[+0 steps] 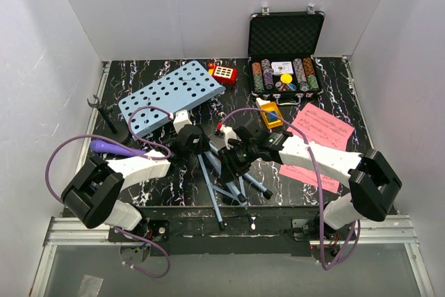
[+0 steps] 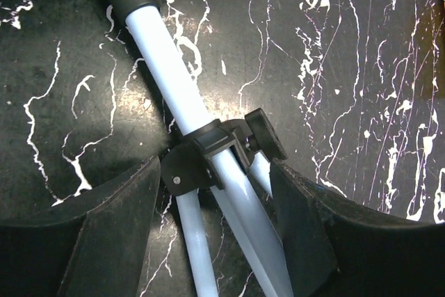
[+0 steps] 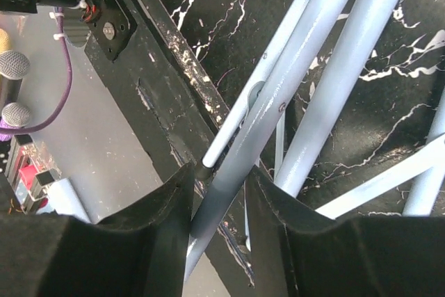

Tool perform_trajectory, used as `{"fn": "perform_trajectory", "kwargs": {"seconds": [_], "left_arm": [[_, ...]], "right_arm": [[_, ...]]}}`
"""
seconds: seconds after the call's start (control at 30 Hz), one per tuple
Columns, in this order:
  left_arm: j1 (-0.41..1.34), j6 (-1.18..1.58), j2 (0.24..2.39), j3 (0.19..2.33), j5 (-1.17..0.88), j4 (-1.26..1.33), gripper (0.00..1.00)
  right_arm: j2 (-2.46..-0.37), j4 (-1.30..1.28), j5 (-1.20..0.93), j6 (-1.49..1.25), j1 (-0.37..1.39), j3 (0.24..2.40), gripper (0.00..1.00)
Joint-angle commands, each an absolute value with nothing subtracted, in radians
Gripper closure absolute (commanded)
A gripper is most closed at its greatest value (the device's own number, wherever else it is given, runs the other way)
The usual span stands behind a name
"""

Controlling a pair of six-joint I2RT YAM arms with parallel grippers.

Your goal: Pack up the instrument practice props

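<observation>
**A:** Which step is this?

**B:** Folding down the music stand (image 1: 172, 95), I'd judge; nothing looks packed yet. The purple microphone (image 1: 110, 147) lies at 9 o'clock on the desk (image 1: 344, 85). The stand's perforated tray is at 11, and its legs fan toward 6.

**A:** And the arms?

**B:** The left arm reaches low toward 2 o'clock. The left gripper (image 2: 214, 172) has its jaws apart astride the pole (image 2: 167, 67), at the black collar (image 2: 208, 154), not closed on it. The right arm stretches toward 9 o'clock, and the right gripper (image 3: 219, 179) is closing on one tripod leg (image 3: 308, 39) by the desk's near edge. The pink sheet-music pages (image 1: 321, 129) lie at 3 o'clock.

**A:** Next?

**B:** Probably the left closes on the pole to steady it while the right swings that leg inward.
</observation>
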State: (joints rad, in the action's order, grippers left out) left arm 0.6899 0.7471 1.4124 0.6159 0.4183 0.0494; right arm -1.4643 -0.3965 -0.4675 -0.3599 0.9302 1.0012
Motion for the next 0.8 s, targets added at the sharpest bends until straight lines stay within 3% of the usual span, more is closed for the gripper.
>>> {"fn": "perform_trajectory", "kwargs": {"seconds": [0.0, 0.23, 0.57, 0.6, 0.7, 0.77], "left_arm": [[0.681, 0.741, 1.457, 0.606, 0.42, 0.103, 0.39], [0.681, 0.744, 1.48, 0.585, 0.411, 0.146, 0.48], [0.683, 0.695, 1.514, 0.549, 0.39, 0.245, 0.49], [0.681, 0.683, 1.522, 0.554, 0.391, 0.253, 0.49], [0.681, 0.658, 1.528, 0.571, 0.399, 0.25, 0.47], [0.681, 0.646, 1.516, 0.577, 0.403, 0.245, 0.41]], "right_arm": [[-1.503, -0.411, -0.457, -0.35, 0.939, 0.982, 0.62], [-1.606, -0.341, -0.459, -0.386, 0.939, 0.945, 0.96], [-1.732, -0.343, -0.316, -0.469, 0.963, 0.974, 0.99], [-1.733, -0.357, -0.298, -0.474, 0.969, 0.982, 0.94], [-1.692, -0.388, -0.224, -0.482, 0.991, 0.991, 0.6], [-1.646, -0.414, -0.178, -0.488, 1.003, 0.999, 0.44]]}}
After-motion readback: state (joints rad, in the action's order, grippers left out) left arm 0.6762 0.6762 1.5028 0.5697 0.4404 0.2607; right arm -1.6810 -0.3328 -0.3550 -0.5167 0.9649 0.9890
